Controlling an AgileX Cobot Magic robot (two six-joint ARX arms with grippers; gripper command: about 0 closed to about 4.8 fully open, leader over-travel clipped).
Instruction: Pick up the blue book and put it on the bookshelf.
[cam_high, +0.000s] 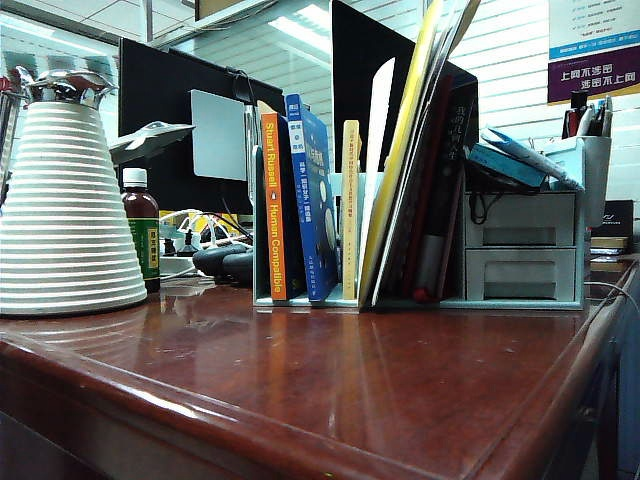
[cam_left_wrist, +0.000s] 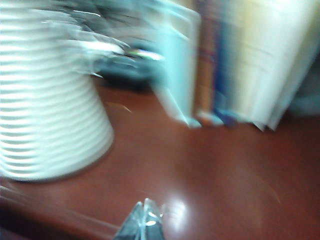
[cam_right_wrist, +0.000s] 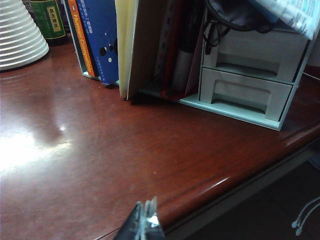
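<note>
The blue book (cam_high: 308, 195) stands upright in a slot of the pale blue-grey bookshelf (cam_high: 520, 300), right beside the orange-spined "Human Compatible" book (cam_high: 272, 205). The right wrist view shows the blue book (cam_right_wrist: 100, 37) standing in the bookshelf (cam_right_wrist: 240, 107) too. In the blurred left wrist view its blue spine (cam_left_wrist: 221, 65) shows in the bookshelf (cam_left_wrist: 177, 65). My left gripper (cam_left_wrist: 145, 206) is shut and empty above the table near the front. My right gripper (cam_right_wrist: 146, 207) is shut and empty above the table's front edge. Neither arm appears in the exterior view.
A white ribbed conical jug (cam_high: 65, 210) stands at the table's left, with a dark bottle (cam_high: 142, 235) behind it. The shelf also holds a yellow book (cam_high: 350, 210), folders, two drawers (cam_high: 520, 245) and a pen cup (cam_high: 590, 150). Monitors stand behind. The wooden table (cam_high: 330, 380) ends close at front and right.
</note>
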